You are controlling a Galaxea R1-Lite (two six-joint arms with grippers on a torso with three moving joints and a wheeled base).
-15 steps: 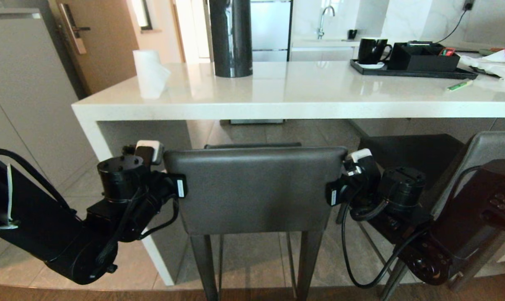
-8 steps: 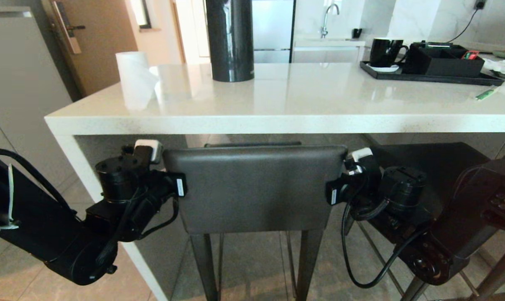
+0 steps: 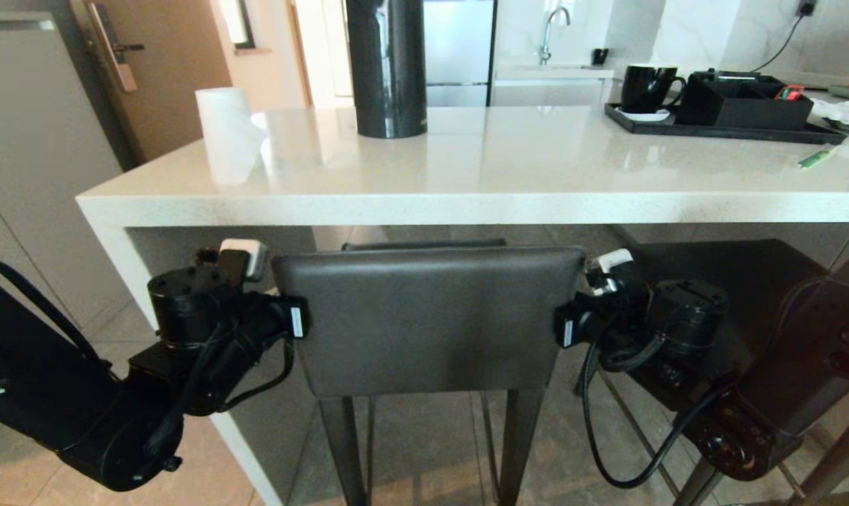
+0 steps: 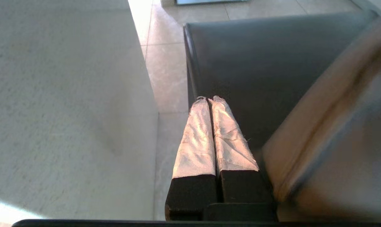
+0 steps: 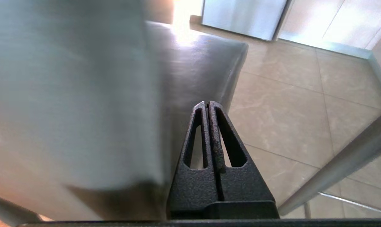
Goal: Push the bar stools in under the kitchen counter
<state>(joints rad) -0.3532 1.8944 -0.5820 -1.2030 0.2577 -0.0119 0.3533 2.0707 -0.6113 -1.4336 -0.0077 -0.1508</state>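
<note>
Both my closed, empty hands, left hand [image 3: 294, 320] and right hand [image 3: 564, 329], flank the dark grey leather-backed stool [image 3: 430, 316]; its seat is under the white stone tabletop [image 3: 467, 204], second stool [image 3: 720, 281] left.

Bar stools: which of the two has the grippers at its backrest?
The middle stool: the left gripper and right gripper, both shut, flank its backrest. The other stool, off to the robot's right, has neither at its backrest.

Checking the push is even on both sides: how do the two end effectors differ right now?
The left end effector has pale wrapped fingers; the right end effector has bare black ones with cut-out slots. The left sits by the bar stool backrest's left edge, next to the kitchen counter side leg; the right sits by its right edge. Both are shut, holding nothing.
</note>
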